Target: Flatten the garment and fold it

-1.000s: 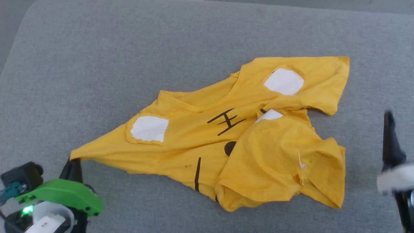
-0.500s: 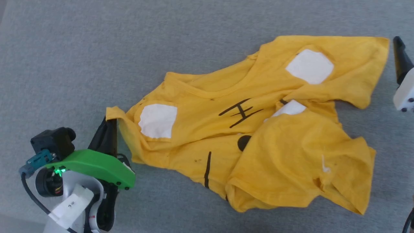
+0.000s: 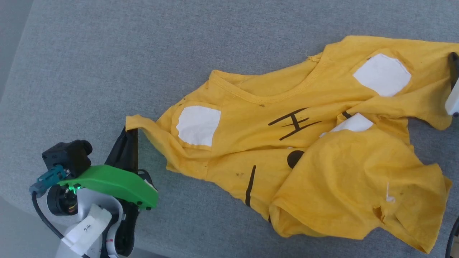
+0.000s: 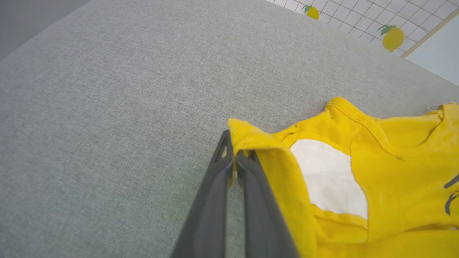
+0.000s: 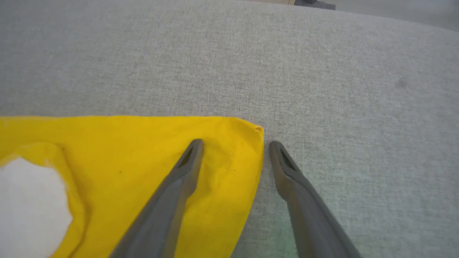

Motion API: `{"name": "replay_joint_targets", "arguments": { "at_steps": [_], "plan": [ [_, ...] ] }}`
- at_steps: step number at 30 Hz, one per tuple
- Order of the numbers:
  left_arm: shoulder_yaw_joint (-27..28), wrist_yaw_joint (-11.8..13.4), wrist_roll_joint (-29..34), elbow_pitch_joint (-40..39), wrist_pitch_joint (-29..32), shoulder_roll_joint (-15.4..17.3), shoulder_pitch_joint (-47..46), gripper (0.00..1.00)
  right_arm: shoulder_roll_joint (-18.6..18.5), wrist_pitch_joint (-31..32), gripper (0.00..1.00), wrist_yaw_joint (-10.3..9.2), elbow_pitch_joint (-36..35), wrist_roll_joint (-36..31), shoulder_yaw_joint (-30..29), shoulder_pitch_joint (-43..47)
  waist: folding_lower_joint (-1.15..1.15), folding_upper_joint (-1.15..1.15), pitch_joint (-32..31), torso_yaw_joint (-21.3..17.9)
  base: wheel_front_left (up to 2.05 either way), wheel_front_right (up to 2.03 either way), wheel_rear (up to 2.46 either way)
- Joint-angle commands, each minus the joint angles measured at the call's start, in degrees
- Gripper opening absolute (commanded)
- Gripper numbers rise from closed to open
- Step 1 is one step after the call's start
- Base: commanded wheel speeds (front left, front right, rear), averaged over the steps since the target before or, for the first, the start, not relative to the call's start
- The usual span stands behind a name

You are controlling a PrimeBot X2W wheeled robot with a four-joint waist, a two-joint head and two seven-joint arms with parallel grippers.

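The garment is a bright yellow T-shirt with white patches and black marks, lying crumpled on the grey cushion, its lower right part folded over itself. My left gripper is shut on the garment's left sleeve tip, which drapes over the fingers in the left wrist view. My right gripper stands open astride the garment's far right corner, one finger over the cloth and one over the bare cushion. In the head view its dark finger shows at the right edge.
The grey upholstered cushion runs under everything; its rounded edge drops off at the left and lower left. A white tiled surface with lemon prints lies beyond the cushion in the left wrist view.
My left gripper has carried the sleeve tip inward toward the shirt, slackening the cloth. The right gripper has come onto the far right corner. The head camera has shifted.
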Motion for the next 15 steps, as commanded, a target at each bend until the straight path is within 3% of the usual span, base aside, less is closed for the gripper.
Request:
{"name": "replay_joint_targets", "arguments": {
  "at_steps": [1,9,15],
  "plan": [
    [0.1,0.2,0.3,-0.4,-0.3,-0.1,-0.4,0.0,0.8,0.6,0.0,-0.08,0.8,-0.7,-0.3,-0.6,0.0,0.0,-0.2,-0.1,0.0,0.0,0.0],
    [0.8,0.1,0.5,0.5,-0.5,1.0,-2.5,0.0,2.4,-4.3,0.0,-0.08,0.1,0.8,0.5,-1.5,0.0,0.0,-4.3,-2.9,0.0,0.0,0.0],
    [0.8,-1.3,2.3,3.4,-0.3,3.7,-9.8,0.0,2.4,-10.6,0.0,-0.08,-1.7,4.4,2.1,-3.0,0.0,0.0,-10.1,-6.3,0.0,0.0,0.0]
  ]
}}
